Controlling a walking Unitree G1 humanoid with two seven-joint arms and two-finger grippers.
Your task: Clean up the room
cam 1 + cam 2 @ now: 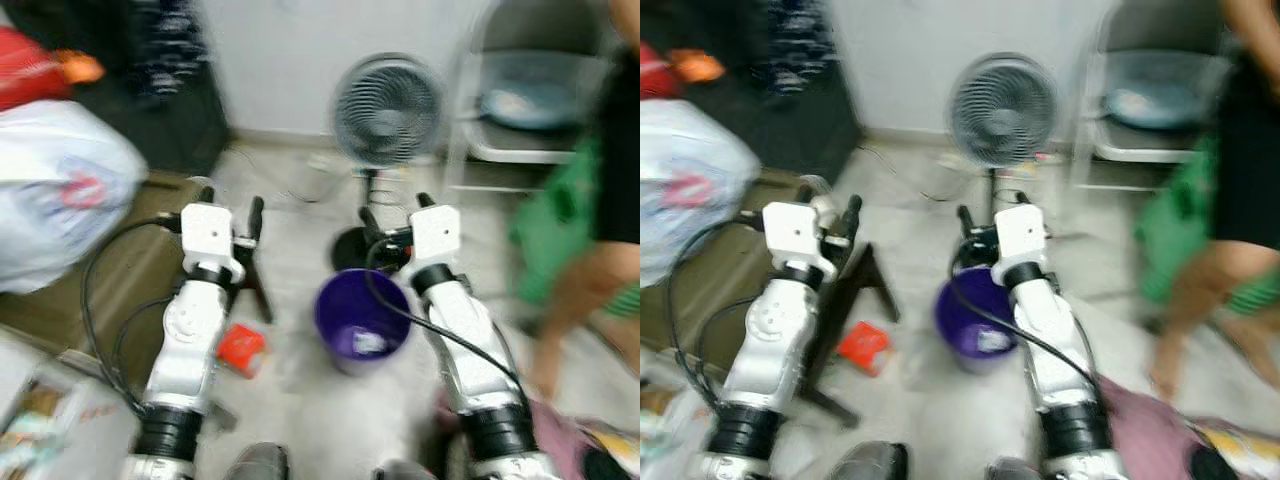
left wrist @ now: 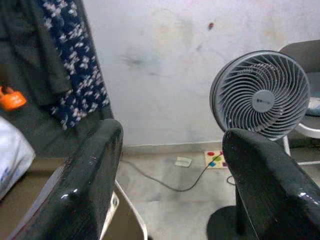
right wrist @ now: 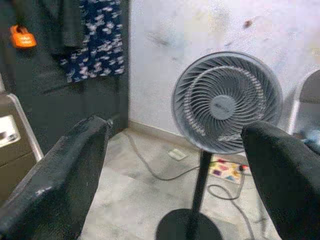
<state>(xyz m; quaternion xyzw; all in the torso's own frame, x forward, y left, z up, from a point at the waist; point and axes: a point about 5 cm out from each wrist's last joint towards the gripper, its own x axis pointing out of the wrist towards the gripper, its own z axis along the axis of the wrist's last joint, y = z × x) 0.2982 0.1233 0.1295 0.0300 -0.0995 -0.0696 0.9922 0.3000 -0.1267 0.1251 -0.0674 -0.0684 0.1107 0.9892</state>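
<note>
At far left a white plastic bag (image 1: pixel 55 190) with a red mark bulges over a brown surface, and dark clothing (image 2: pixel 75 65) with a white print hangs against the wall behind it. The left end effector (image 1: pixel 230 210) is raised in front of the robot, its fingers (image 2: pixel 85 185) spread wide and holding nothing. Below that arm a small red packet (image 1: pixel 240 348) lies on the pale floor (image 1: pixel 300 420). Just right of it stands a purple bucket (image 1: pixel 360 320) with a pale scrap inside, between the two arms. The right end effector (image 1: pixel 395 215) hangs above the bucket's far rim, fingers likewise wide apart and empty. Beyond both stands a grey pedestal fan (image 3: pixel 225 102) near the wall. At far right a person's bare legs (image 1: pixel 570 300) stand beside something green (image 1: pixel 555 225), before a grey chair (image 1: pixel 530 110).
</note>
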